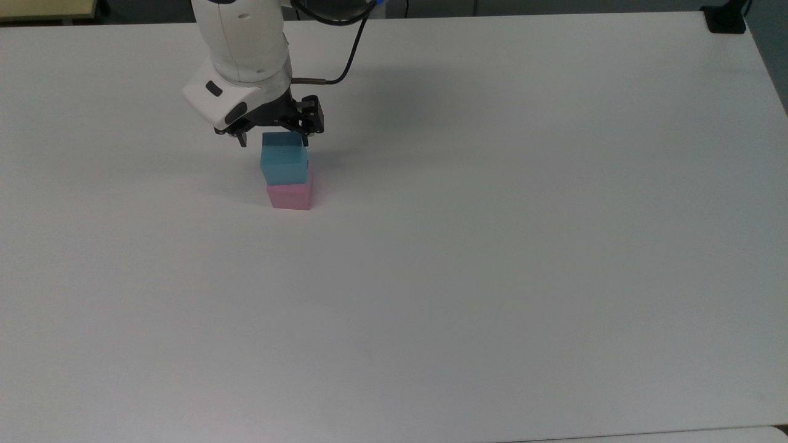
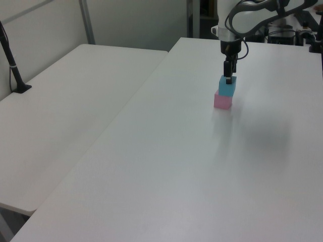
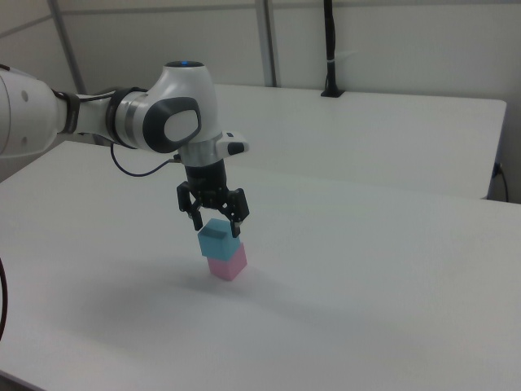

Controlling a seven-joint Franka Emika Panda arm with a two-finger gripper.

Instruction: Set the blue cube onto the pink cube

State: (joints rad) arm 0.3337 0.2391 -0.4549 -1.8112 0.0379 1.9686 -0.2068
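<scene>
The blue cube (image 1: pixel 284 166) (image 2: pixel 226 88) (image 3: pixel 218 243) sits flat on the pink cube (image 1: pixel 289 195) (image 2: pixel 222 101) (image 3: pixel 229 264), shifted slightly toward the top view's left. The pink cube stands on the white table (image 1: pixel 468 246). My gripper (image 1: pixel 274 140) (image 2: pixel 228 79) (image 3: pixel 218 225) hangs open right over the stack. Its fingertips (image 3: pixel 198 221) reach down to about the blue cube's top, one on each side and spread wider than the cube. Nothing is held.
A black cable (image 1: pixel 348 58) loops from the wrist over the table's far part. A black post base (image 1: pixel 725 18) stands at the top view's far right corner. A second white table (image 2: pixel 65 111) adjoins on the left view's left.
</scene>
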